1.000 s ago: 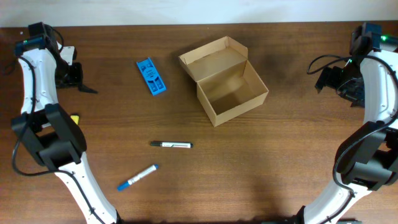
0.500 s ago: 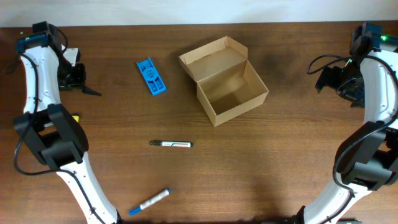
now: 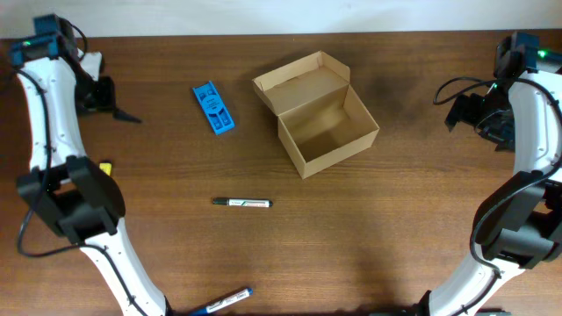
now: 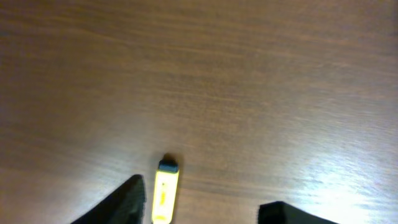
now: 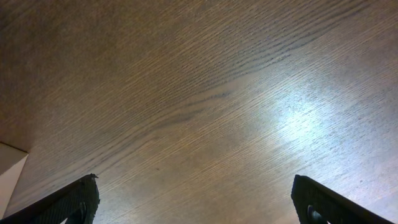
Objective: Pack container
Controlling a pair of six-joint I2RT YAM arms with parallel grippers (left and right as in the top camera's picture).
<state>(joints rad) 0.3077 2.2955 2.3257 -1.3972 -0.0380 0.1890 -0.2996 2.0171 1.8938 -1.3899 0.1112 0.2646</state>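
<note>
The container (image 3: 327, 123) is a brown cardboard box at the table's middle back, open and empty, with its flap lid (image 3: 299, 79) tilted back. A black marker (image 3: 241, 203) lies in front of it. A blue marker (image 3: 224, 301) lies at the front edge. A yellow highlighter (image 3: 105, 167) lies at the left, half hidden by the left arm; in the left wrist view it (image 4: 165, 196) lies on the wood below the jaws. My left gripper (image 3: 110, 104) (image 4: 202, 208) is open and empty at the far left back. My right gripper (image 3: 465, 110) (image 5: 196, 199) is open and empty at the far right.
A flat blue plastic piece (image 3: 213, 108) lies left of the box. A pale corner of the box (image 5: 9, 168) shows at the left edge of the right wrist view. Both arm bases stand at the front corners.
The blue marker has moved toward the front edge of the table. My left gripper has shifted slightly toward the back. The right arm has not moved.
</note>
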